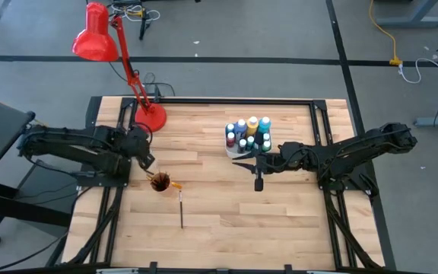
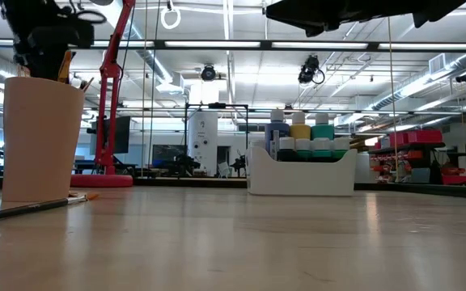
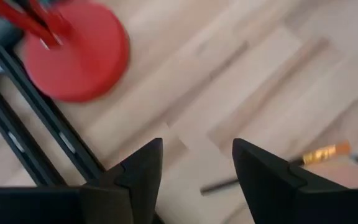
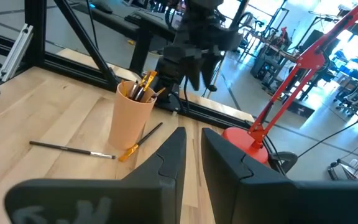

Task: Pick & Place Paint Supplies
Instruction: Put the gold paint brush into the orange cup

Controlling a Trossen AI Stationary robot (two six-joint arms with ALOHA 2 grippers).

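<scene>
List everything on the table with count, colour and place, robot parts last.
Wooden table: one, light wood.
Red desk lamp: one, far left corner.
White rectangular tray: one, right of centre, holding the bottles.
Small paint bottles: about eight; blue, yellow, teal.
Small orange cup: one, left of centre, brushes inside.
Loose paintbrushes: two, beside the cup.
Left gripper: open, above the table behind the cup.
Right gripper: empty, beside the tray.

Bare wood between orange cup (image 1: 160, 183) and white tray (image 1: 238, 152); red lamp (image 1: 150, 117) behind.
</scene>
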